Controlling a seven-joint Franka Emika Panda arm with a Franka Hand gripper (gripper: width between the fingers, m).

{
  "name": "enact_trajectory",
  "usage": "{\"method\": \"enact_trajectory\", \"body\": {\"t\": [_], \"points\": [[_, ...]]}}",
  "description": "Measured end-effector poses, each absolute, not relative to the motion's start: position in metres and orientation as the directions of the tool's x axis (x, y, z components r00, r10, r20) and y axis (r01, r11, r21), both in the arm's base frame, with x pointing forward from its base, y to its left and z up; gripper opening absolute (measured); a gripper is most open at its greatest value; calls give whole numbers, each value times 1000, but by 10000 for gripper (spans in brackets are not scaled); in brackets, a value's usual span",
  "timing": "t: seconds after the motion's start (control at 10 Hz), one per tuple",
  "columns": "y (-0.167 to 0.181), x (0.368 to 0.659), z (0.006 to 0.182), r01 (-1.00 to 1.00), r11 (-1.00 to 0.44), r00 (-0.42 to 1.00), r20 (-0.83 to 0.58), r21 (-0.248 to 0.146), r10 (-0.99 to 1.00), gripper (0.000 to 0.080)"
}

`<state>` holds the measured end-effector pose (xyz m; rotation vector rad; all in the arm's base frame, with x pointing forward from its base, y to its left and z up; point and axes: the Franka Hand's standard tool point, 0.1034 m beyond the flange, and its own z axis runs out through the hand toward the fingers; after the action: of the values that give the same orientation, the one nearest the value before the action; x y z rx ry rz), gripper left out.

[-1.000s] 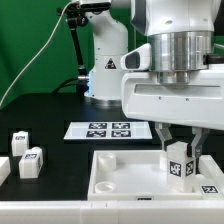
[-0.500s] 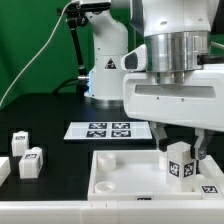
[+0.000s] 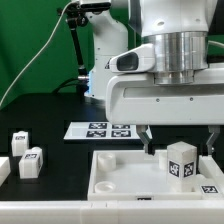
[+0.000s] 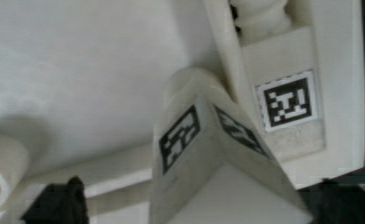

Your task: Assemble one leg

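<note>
The leg (image 3: 180, 161), a small white post with tag marks, stands upright in the right part of the large white tray-shaped piece (image 3: 118, 172). My gripper (image 3: 181, 146) is open around it. One finger (image 3: 148, 140) is on the exterior view's left of the leg and the other is at the right edge; neither touches the leg. In the wrist view the leg (image 4: 211, 140) rises between the two dark fingertips (image 4: 58, 201), with gaps on both sides of my gripper (image 4: 205, 212). A tagged wall of the tray (image 4: 287, 100) runs beside the leg.
Three more white tagged posts (image 3: 30, 160) lie on the black table at the exterior view's left. The marker board (image 3: 100, 130) lies behind the tray. The arm's white base (image 3: 105, 70) stands at the back in front of a green curtain.
The fingers were shut on the leg and have now spread apart, letting it go. The leg stays standing in the tray.
</note>
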<state>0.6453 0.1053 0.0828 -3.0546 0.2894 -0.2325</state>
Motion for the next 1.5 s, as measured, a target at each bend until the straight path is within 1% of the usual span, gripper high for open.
{"method": "enact_trajectory", "body": {"t": [0.2, 0.3, 0.4, 0.6, 0.7, 0.9, 1.0, 1.2, 1.5], "points": [[108, 645, 83, -70, -996, 985, 151, -63, -79, 649], [109, 645, 83, 39, -998, 987, 157, -39, 32, 649], [109, 644, 83, 124, -992, 980, 159, -23, 119, 649], [110, 645, 83, 229, -973, 961, 160, -2, 226, 649], [109, 646, 84, 357, -934, 921, 158, 27, 356, 649], [107, 646, 84, 434, -900, 887, 153, 49, 436, 634], [107, 646, 84, 434, -899, 887, 152, 50, 437, 634], [107, 646, 84, 416, -908, 895, 153, 47, 418, 282], [107, 647, 84, 400, -915, 902, 155, 44, 402, 282]]}}
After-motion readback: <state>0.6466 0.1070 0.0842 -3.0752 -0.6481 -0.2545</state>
